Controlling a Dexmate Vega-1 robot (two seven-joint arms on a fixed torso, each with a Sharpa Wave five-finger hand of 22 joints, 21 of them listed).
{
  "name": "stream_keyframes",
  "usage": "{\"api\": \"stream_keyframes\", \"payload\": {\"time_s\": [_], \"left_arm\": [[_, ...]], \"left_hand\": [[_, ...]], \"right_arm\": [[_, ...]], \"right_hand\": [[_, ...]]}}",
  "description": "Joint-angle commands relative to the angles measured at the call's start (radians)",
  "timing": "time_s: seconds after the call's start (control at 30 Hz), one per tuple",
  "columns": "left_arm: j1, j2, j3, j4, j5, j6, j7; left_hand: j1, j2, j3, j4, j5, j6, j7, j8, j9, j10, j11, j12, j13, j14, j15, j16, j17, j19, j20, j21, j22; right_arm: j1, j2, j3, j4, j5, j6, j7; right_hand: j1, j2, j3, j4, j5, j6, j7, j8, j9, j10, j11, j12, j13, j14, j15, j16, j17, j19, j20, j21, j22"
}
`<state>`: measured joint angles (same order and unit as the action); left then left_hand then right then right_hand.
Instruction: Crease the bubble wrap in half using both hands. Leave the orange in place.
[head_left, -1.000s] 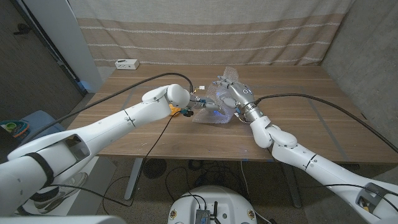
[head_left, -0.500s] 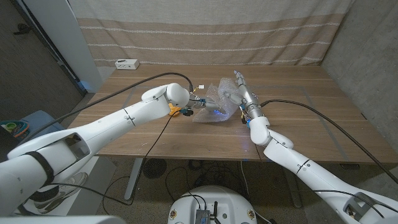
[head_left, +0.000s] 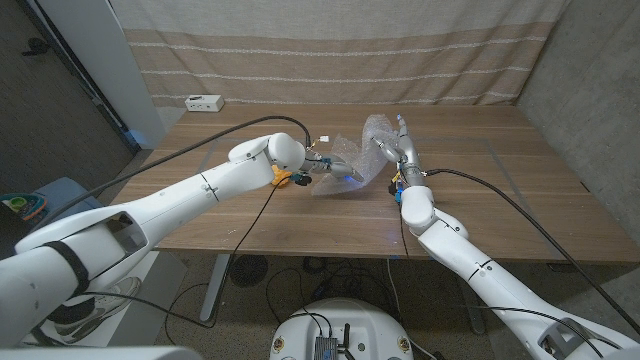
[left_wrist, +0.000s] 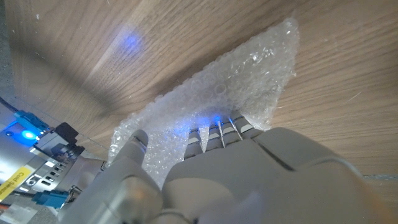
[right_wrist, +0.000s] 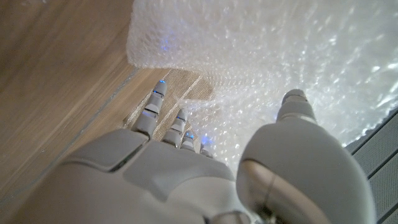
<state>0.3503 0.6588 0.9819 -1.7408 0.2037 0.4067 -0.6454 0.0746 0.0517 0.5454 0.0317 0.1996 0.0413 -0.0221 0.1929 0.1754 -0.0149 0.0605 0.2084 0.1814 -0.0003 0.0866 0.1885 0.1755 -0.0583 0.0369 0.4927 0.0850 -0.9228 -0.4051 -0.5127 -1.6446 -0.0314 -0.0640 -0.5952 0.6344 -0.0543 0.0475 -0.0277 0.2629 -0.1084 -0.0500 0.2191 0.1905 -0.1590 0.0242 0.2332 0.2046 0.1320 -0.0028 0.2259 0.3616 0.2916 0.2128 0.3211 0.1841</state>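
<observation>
1. Currently, the bubble wrap is seen near the middle of the wooden table, crumpled and partly raised off the surface on the robot's right.
2. The left hand is placed at the sheet's left edge. In the left wrist view its fingers are pushed under or into the wrap and covered by it, so a grip is suggested, but whether the hand is clamped on the sheet cannot be told.
3. The right hand is held at the sheet's right side, standing upright with fingers pointing away from the robot. In the right wrist view its fingers are extended against the lower layer of the wrap, with the thumb set apart on the plastic; a firm hold cannot be confirmed.
4. A small orange object is seen just beside the left wrist; it is too hidden to be identified.
5. A white power strip is laid at the table's far left corner, well apart from the wrap.
</observation>
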Motion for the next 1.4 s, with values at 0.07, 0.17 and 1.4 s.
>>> {"api": "stream_keyframes", "payload": {"time_s": [0.07,0.17,1.4], "left_arm": [[-0.011,-0.013,0.006,0.031,-0.005,-0.018,-0.005],[-0.014,-0.018,0.005,0.041,-0.007,-0.021,-0.005],[-0.004,-0.004,-0.033,0.005,-0.035,-0.011,0.035]], "left_hand": [[-0.013,-0.001,-0.004,0.003,-0.002,0.001,-0.007,-0.004,0.003,-0.005,-0.001,-0.002,0.003,-0.002,-0.007,-0.002,0.002,0.168,0.167,-0.005,0.091],[-0.014,0.0,-0.004,0.004,-0.001,0.001,-0.007,-0.004,0.003,-0.006,-0.001,-0.003,0.003,-0.003,-0.008,-0.002,0.001,0.168,0.167,-0.006,0.091],[-0.017,0.007,-0.004,0.008,0.002,-0.011,-0.011,-0.009,0.003,-0.005,-0.003,-0.004,0.003,0.001,-0.011,-0.002,0.0,0.179,0.171,-0.021,0.091]], "right_arm": [[-0.011,0.044,0.048,-0.03,0.161,0.056,-0.01],[-0.009,0.034,0.055,-0.039,0.219,0.057,0.043],[0.105,-0.275,-0.106,-0.044,-0.27,0.149,0.303]], "right_hand": [[-0.047,-0.024,-0.029,0.011,0.007,0.015,0.006,0.0,0.003,0.025,0.012,0.008,0.002,0.026,0.021,0.009,-0.004,0.016,0.003,-0.011,0.002],[-0.083,-0.052,-0.059,0.023,0.009,0.013,0.002,-0.005,0.004,0.038,0.012,0.009,0.002,0.043,0.032,0.015,-0.007,0.026,0.004,-0.014,0.002],[0.19,0.25,0.369,-0.012,-0.082,0.672,-0.076,0.04,-0.001,0.598,-0.087,0.032,-0.002,0.259,-0.136,0.112,-0.062,0.132,-0.195,-0.069,0.004]]}}
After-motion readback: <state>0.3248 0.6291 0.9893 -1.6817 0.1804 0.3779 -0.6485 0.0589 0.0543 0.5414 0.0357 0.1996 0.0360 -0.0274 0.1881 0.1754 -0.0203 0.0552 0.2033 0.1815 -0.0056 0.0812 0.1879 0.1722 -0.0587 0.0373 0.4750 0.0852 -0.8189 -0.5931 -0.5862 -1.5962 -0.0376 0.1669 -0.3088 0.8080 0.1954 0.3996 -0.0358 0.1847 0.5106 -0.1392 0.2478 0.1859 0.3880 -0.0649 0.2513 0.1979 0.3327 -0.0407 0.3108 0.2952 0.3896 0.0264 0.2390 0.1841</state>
